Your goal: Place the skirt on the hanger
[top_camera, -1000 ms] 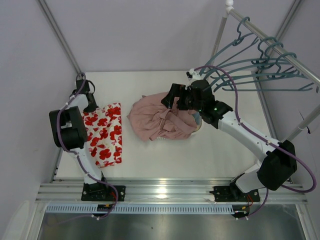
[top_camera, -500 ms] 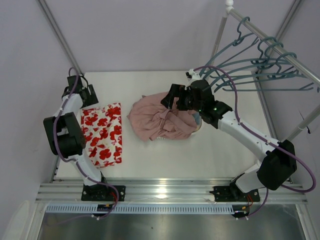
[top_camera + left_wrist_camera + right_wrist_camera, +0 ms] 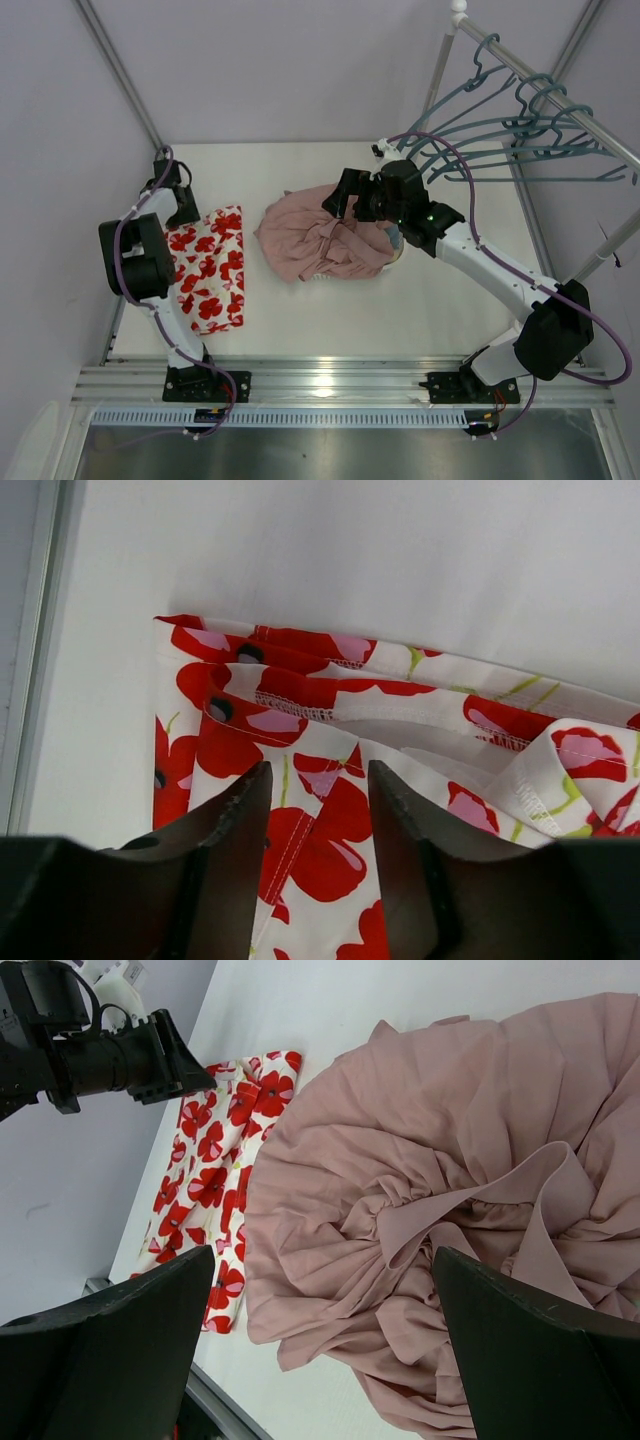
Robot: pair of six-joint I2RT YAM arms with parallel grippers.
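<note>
Now left hand (image 3: 318, 767) back over skirt (image 3: 207, 268) corner, half-open; right hand (image 3: 324, 1252) unchanged, wide open.

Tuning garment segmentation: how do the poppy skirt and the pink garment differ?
The skirt is white with red flowers; the pink garment is plain. The skirt lies folded flat, a neat rectangle; the pink garment is a crumpled heap. The skirt lies on the table, the pink garment over a basket.

Dusty-pink garment (image 3: 296, 240) crumpled mid-table — folds bunched, white table (image 3: 300, 170), metal rail (image 3: 600, 130) at far right
</note>
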